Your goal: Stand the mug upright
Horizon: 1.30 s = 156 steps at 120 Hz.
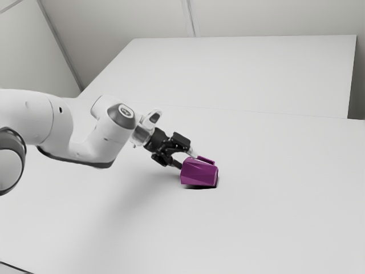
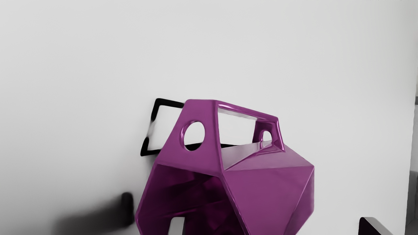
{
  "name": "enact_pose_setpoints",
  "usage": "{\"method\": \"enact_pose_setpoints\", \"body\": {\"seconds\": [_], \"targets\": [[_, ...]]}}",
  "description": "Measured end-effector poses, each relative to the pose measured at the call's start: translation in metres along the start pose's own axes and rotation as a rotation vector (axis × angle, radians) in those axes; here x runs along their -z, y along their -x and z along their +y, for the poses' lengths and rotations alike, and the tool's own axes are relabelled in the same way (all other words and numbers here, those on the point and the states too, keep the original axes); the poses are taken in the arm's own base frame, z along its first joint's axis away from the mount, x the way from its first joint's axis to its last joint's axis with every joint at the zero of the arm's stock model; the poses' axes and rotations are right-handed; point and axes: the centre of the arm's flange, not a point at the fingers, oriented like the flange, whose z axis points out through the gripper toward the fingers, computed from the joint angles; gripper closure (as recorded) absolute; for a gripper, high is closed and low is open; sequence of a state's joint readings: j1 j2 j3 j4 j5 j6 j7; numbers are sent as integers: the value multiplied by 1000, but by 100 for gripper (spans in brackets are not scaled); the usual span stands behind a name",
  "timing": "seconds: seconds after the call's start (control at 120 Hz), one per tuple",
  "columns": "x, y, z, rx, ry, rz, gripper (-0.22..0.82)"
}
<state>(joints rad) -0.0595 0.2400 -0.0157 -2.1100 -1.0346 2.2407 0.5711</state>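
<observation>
Gripper (image 1: 187, 160) wide open at mug (image 1: 199, 173)

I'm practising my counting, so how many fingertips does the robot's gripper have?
2. One fingertip is at the open mouth of the purple faceted mug; the other fingertip is outside the mug, off to its side.

Bright, nearly colorless light washes the table (image 1: 285, 217); the wall (image 1: 97, 28) is a shade grayer. In the exterior view a broad, faint shadow (image 1: 122, 208) spreads below the arm (image 1: 97, 140), and a dark, tight one (image 1: 199, 187) lies under the mug (image 1: 197, 173). In the wrist view, pale glints edge its handle (image 2: 200, 111), its inside sinks into deep purple gloom, and the handle's shadow (image 2: 169, 102) is black and crisp beside a soft-edged smudge of shade (image 2: 98, 212).
</observation>
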Motion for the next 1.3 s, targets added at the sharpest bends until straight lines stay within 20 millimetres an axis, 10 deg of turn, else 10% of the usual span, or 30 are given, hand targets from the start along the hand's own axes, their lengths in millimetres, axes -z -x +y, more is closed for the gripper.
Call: {"method": "enact_pose_setpoints", "body": {"seconds": [0.492,0.883,1.3], "targets": [[-28,18,-13,-37,186,104,6],[-28,18,-6,-162,217,127,64],[0,14,25,-297,216,181,75]]}}
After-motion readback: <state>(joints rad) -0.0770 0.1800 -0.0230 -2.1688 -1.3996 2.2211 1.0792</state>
